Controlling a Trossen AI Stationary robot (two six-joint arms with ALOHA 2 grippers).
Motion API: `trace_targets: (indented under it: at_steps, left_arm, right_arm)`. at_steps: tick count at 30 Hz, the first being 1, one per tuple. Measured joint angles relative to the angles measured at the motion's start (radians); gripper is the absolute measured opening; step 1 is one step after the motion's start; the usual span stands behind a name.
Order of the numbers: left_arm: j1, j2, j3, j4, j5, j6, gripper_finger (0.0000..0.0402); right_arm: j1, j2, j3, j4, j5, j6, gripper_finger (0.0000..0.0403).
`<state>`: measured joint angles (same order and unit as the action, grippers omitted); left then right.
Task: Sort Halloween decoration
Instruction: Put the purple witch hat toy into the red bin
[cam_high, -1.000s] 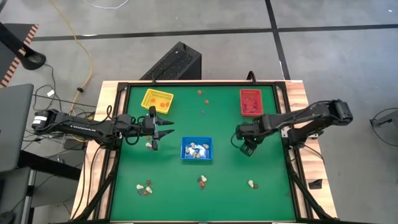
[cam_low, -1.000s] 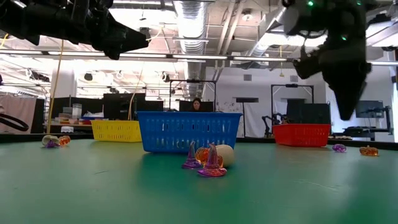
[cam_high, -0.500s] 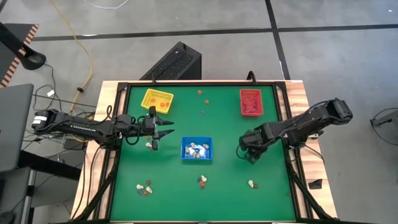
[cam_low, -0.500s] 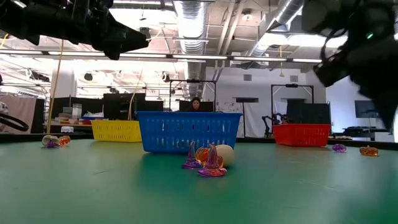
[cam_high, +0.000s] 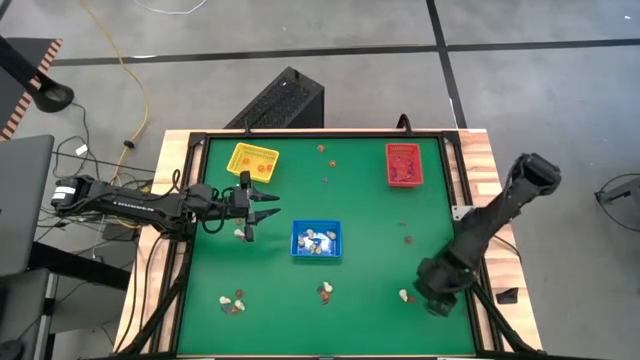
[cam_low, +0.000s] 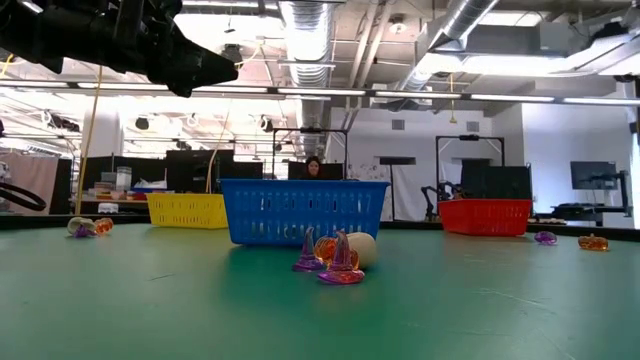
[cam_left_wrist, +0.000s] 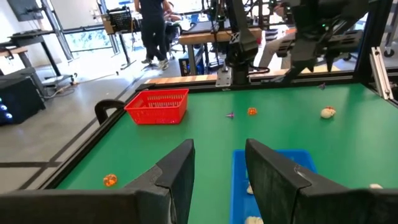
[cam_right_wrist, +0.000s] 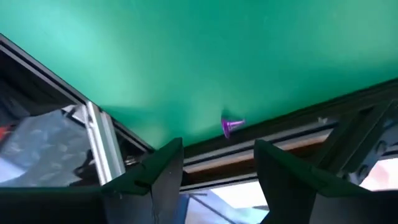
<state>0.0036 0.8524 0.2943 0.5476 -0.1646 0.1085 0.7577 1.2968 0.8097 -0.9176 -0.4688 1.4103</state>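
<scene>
Overhead, the green table (cam_high: 370, 215) is carrying three small trays: a yellow tray (cam_high: 253, 160) toward the far left, a red tray (cam_high: 403, 165) toward the far right, and a blue tray (cam_high: 316, 240) at the centre. The Halloween decoration is lying scattered as tiny trinkets: several whitish pieces inside the blue tray, a small cluster (cam_high: 325, 292) just in front of it, another cluster (cam_high: 233, 302) near the front left corner, a whitish piece (cam_high: 404, 296) toward the front right, and a few loose specks on the far half between the yellow and red trays.

The left gripper (cam_high: 268, 205) is hovering between the yellow tray and the blue tray, its fingers (cam_left_wrist: 180, 171) standing apart with nothing between them (the blue tray (cam_left_wrist: 273, 177) is showing beyond the gap in the left wrist view, the red tray (cam_left_wrist: 158, 106) farther off).

The right gripper (cam_high: 436, 296) is hanging low at the front right of the table, just beside the whitish piece. Its jaws are standing apart and holding nothing; past them a small purple trinket (cam_right_wrist: 231, 126) is lying on the green surface close to the table's edge rail.

From table height, the front cluster (cam_low: 335, 258) is sitting before the blue tray (cam_low: 303, 210), with purple cone shapes and a pale rounded piece touching one another
</scene>
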Motion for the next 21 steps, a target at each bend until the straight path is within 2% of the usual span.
trace_targets:
  at_steps: [5, 10, 14, 21]
  left_arm:
    - [0.0, 0.0, 0.0, -0.003, 0.0, -0.001, 0.0132]
    - [0.0, 0.0, 0.0, -0.006, 0.0, -0.012, 0.0132]
    - [0.0, 0.0, 0.0, -0.006, 0.0, -0.015, 0.0132]
    - [0.0, 0.0, 0.0, -0.006, 0.0, -0.013, 0.0132]
  right_arm:
    - [0.112, 0.001, 0.0, 0.032, 0.072, 0.061, 0.0226]
    - [0.168, 0.005, -0.003, 0.055, 0.073, 0.089, 0.0225]
    - [0.178, 0.06, -0.02, 0.113, -0.008, 0.055, 0.0225]
    - [0.114, 0.238, -0.024, 0.132, -0.231, -0.011, 0.0209]
